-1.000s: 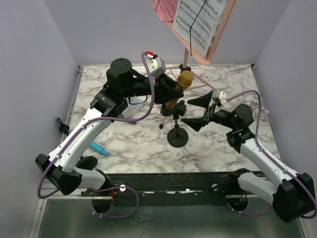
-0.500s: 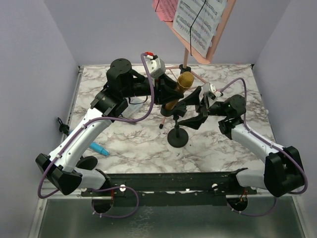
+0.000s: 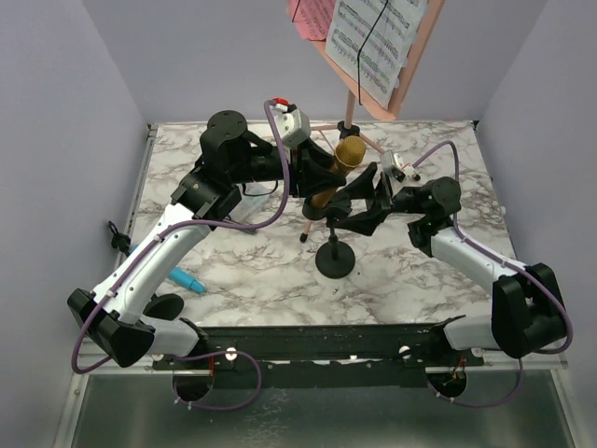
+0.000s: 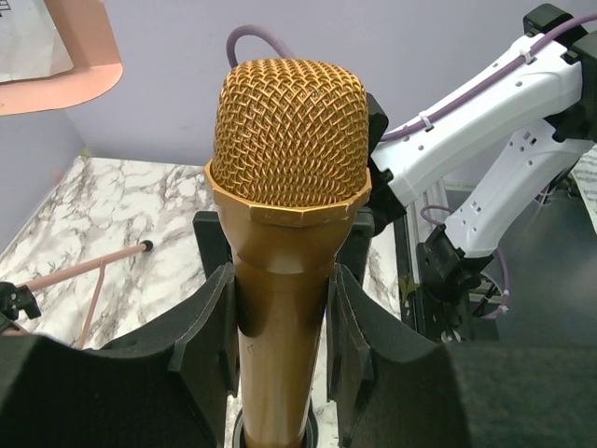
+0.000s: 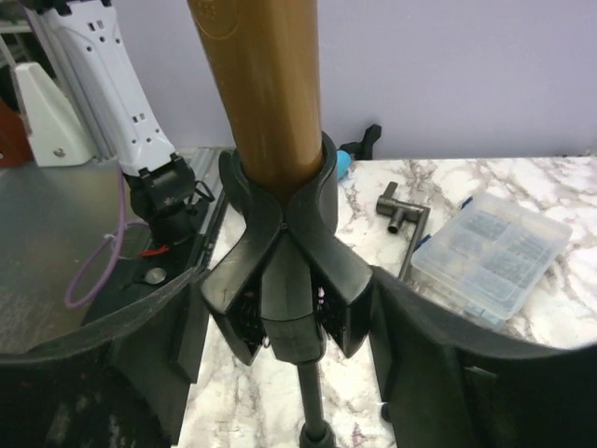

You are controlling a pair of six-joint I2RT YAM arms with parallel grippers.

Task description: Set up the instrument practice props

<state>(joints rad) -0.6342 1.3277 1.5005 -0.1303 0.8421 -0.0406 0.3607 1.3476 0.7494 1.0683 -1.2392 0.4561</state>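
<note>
A gold microphone (image 3: 343,159) (image 4: 287,140) stands tilted, and my left gripper (image 3: 317,185) (image 4: 280,327) is shut on its handle. The handle's lower end (image 5: 266,84) sits in the clip (image 5: 280,271) of a black round-based mic mount (image 3: 335,260). My right gripper (image 3: 359,210) (image 5: 287,299) reaches in from the right and straddles that clip. Its fingers (image 5: 410,336) are closing in on the clip's two wings. Behind, the pink music rack (image 3: 410,65) carries sheet-music pages (image 3: 373,42). A blue microphone (image 3: 187,281) lies at the left under my left arm.
A clear compartment box (image 5: 490,250) and a black metal bracket (image 5: 403,210) lie on the marble table (image 3: 438,280) beyond the clip. A thin pink tripod leg (image 4: 89,271) slants across the table. A black round base (image 3: 168,307) sits near the left arm's mount.
My right gripper has swung left to the mic mount and narrowed its jaws around the clip. The left gripper and the gold microphone have stayed put.
</note>
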